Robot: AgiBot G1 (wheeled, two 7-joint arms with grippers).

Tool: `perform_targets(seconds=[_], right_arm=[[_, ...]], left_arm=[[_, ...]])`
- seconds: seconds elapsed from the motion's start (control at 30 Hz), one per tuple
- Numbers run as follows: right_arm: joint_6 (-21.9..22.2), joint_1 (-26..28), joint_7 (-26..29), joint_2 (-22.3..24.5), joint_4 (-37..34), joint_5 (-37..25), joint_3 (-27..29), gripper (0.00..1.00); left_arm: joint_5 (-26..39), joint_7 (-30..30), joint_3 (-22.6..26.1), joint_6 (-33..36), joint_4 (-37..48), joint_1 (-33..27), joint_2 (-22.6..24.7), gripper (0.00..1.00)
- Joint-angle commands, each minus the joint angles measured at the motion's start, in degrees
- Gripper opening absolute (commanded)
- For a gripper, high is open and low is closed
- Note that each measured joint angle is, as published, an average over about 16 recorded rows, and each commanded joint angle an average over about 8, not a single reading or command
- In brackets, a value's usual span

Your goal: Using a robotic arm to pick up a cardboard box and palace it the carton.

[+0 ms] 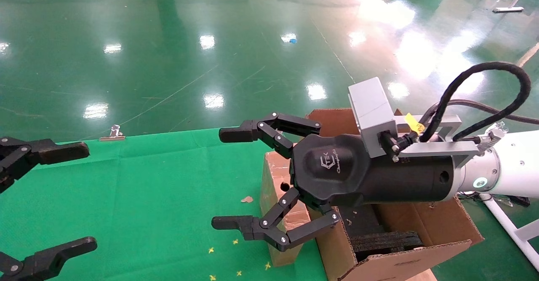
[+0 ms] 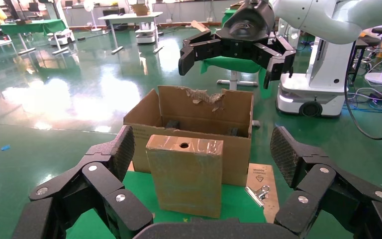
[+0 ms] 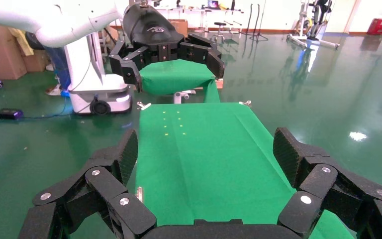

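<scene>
My right gripper [image 1: 227, 179] is spread wide, holding nothing, hovering above the box [image 1: 276, 188] with fingers pointing out over the green cloth [image 1: 160, 196]. White arm [image 1: 511, 163] comes in from the right, grey camera block [image 1: 370, 112] on top of the wrist, black cable [image 1: 484, 91] looping behind it.

Box stands upright on the cloth, close to the carton's [image 1: 404, 234] near wall. Round hole in its top narrow edge, scuffed faces. In the left wrist view the box [image 2: 185, 174] sits right in front of the carton [image 2: 199, 119], whose back flap is torn and ragged. Black foam [image 1: 379, 234] sits inside the carton.

My left gripper [image 1: 46, 196] is also wide and holding nothing, at the left edge of the cloth, well apart from the box and aimed toward it.

A metal clip [image 1: 113, 133] sits on the far edge of the cloth. Small yellow marks [image 1: 238, 255] on the cloth near the box.
</scene>
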Motion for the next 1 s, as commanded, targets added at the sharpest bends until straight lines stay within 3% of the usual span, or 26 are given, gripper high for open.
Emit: perform_targets(seconds=[0.03, 0.33, 0.5, 0.77, 0.93, 1.0], right_arm=[[0.00, 0.00, 0.00, 0.00, 0.00, 0.00, 0.00, 1.00], [0.06, 0.01, 0.11, -0.03, -0.01, -0.20, -0.13, 1.00], [0.74, 1.55, 2.17, -0.75, 0.33, -3.39, -2.05, 1.00], [1.50, 10.79, 10.44, -6.43, 0.64, -17.40, -10.36, 1.00], [0.74, 18.70, 16.40, -13.29, -2.14, -29.22, -17.37, 1.00], [1.38, 21.43, 18.55, -18.33, -3.60, -34.72, -20.71, 1.00]], left_arm=[[0.00, 0.00, 0.00, 0.00, 0.00, 0.00, 0.00, 1.00], [-0.01, 0.00, 0.01, -0.01, 0.01, -0.01, 0.00, 1.00], [-0.01, 0.02, 0.02, 0.01, 0.03, -0.02, 0.00, 1.00], [-0.03, 0.04, 0.06, 0.01, 0.05, -0.04, -0.01, 1.00], [-0.04, 0.05, 0.08, 0.00, 0.06, -0.05, -0.01, 1.00], [-0.05, 0.06, 0.09, 0.00, 0.06, -0.05, -0.02, 1.00]])
